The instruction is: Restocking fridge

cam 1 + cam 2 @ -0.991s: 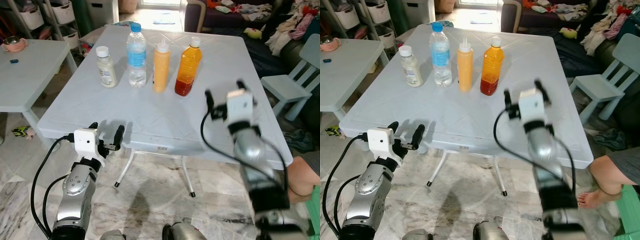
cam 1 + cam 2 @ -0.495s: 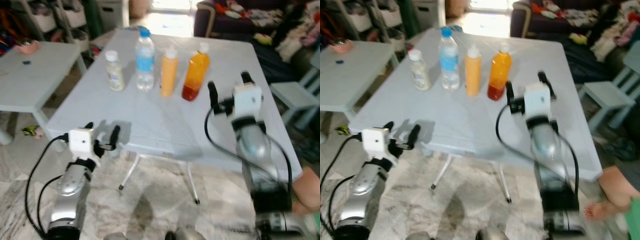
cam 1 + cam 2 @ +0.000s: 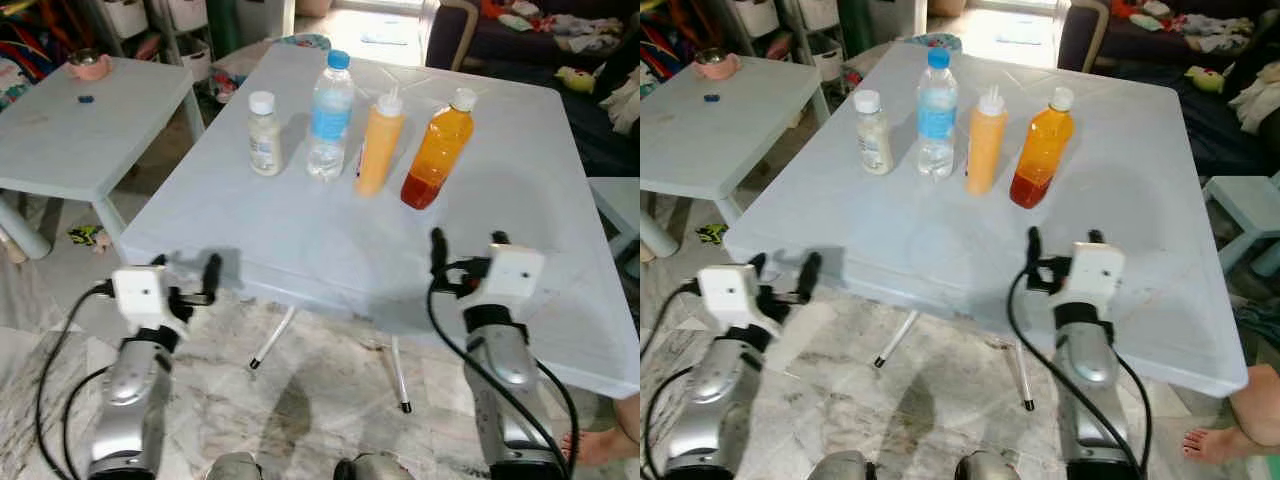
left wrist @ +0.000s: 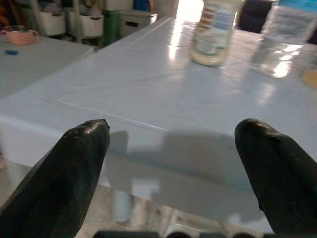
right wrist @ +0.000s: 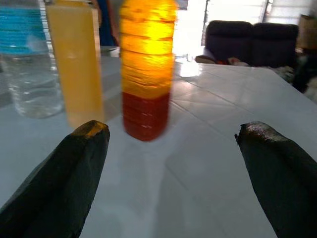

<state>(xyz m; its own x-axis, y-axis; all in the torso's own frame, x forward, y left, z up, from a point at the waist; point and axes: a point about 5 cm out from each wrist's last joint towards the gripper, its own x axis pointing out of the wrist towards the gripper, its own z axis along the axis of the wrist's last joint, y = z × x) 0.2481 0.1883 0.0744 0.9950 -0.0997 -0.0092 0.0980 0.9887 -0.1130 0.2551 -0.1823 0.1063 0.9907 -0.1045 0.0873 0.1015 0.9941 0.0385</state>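
I'm looking down at a pale blue plastic table (image 3: pixel 300 230) with a smooth, slightly glossy top and faint moulded lines, standing on thin white metal legs over a marbled tile floor (image 3: pixel 300 400). Four bottles stand in a row toward the far side: a short cream-coloured bottle (image 3: pixel 264 134) with a white cap, a clear water bottle (image 3: pixel 328 118) with a blue cap and blue label, a slim yellow-orange squeeze bottle (image 3: pixel 378 143) with a pointed nozzle, and a rounded orange bottle (image 3: pixel 434 150) whose contents go dark red at the bottom. They're close together but not touching, as far as I can see. My left gripper (image 3: pixel 187 274) hangs just off the near edge of the table, fingers spread wide with nothing between them. My right gripper (image 3: pixel 466 250) is up over the table top, near the orange bottle but short of it, fingers also wide apart and empty; in the right wrist view that bottle sits between the two black fingertips (image 5: pixel 74 163). A second pale table (image 3: pixel 70 130) stands off to the left with a pink bowl (image 3: pixel 88 65) on it.
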